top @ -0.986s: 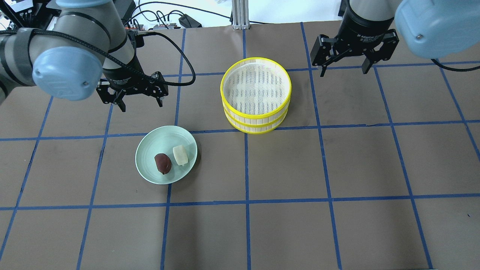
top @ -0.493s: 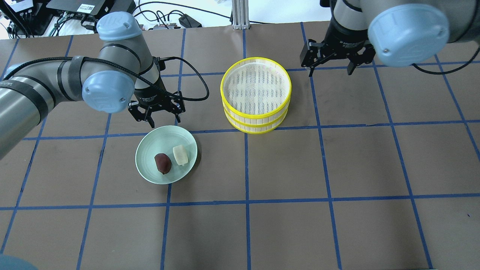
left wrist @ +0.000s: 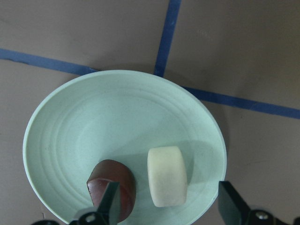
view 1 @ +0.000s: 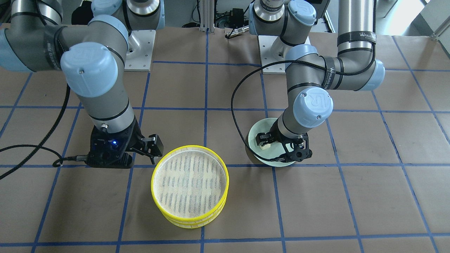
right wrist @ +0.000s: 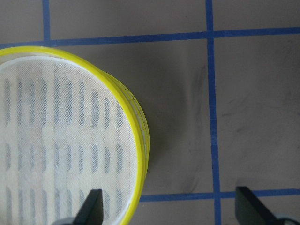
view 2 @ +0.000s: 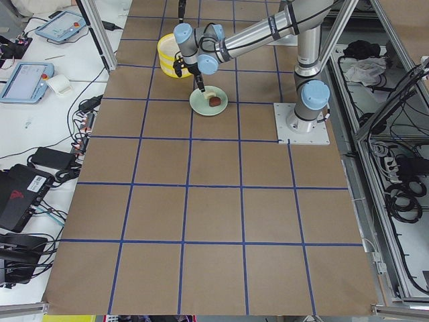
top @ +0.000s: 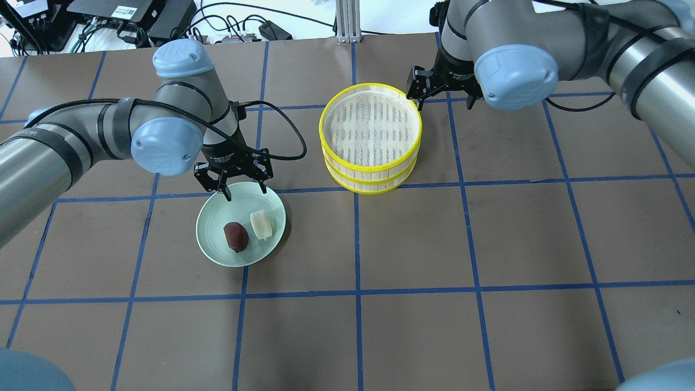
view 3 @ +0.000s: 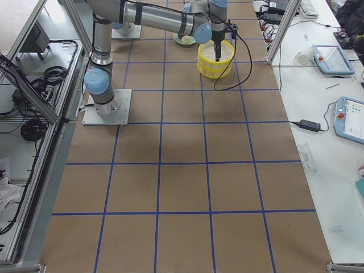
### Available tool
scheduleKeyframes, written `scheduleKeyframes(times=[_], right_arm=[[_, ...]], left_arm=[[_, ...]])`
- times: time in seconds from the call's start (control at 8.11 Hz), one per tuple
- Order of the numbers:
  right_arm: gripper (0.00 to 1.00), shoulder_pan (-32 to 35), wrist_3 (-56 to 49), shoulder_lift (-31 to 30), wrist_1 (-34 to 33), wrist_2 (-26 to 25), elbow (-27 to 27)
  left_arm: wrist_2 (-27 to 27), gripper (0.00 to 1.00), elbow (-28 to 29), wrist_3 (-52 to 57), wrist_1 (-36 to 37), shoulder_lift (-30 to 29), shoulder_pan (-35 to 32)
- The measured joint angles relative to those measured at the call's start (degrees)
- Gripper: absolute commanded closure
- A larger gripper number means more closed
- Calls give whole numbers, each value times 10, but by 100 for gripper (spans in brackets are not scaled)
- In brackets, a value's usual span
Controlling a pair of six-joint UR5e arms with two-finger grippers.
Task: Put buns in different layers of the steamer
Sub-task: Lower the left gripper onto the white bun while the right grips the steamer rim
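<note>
The cream-white bun [top: 260,224] and the dark reddish-brown bun [top: 235,237] lie side by side on a pale green plate [top: 217,214]. In the left wrist view the cream bun [left wrist: 167,176] and the brown bun [left wrist: 112,185] sit at the plate's [left wrist: 93,122] lower part. My left gripper [top: 246,194] hangs open over the plate's back edge, empty. The two yellow-rimmed steamer layers [top: 371,133] are stacked, and the top one is empty. My right gripper [top: 445,103] is open and empty beside the stack's back right rim [right wrist: 140,136].
The brown paper table top [top: 488,244] carries a grid of blue tape lines. Both arm bases [view 1: 140,45] and cables stand at the robot's side of the table. A black cable [top: 288,130] loops from the left wrist between plate and steamer.
My left gripper moved forward and right to above the plate's back edge. My right gripper moved left to the steamer's back right rim. Buns, plate and steamer have not moved.
</note>
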Motion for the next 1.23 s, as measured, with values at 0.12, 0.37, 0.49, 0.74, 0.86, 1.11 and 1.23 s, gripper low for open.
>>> scheduleKeyframes(times=[0.12,0.37,0.49,0.74,0.86,1.11,1.23], right_arm=[[0,1,6,26,-29,8,0],[0,3,17,61,-62,23,1],[3,3,21,71,-67,33,2],[31,4,23,80,-69,41,3],[48,4,21,82,-70,41,4],[82,4,19,85,-70,41,4],[91,4,17,85,-70,41,5]], left_arm=[[-10,31,0,-9,2,-6,0],[-20,31,-1,-22,8,-22,0],[-20,31,-3,-24,10,-26,0],[-20,31,-5,-26,11,-35,0],[-21,31,-6,-26,11,-39,0],[-23,31,-7,-26,10,-43,0],[-23,31,-8,-26,9,-47,0]])
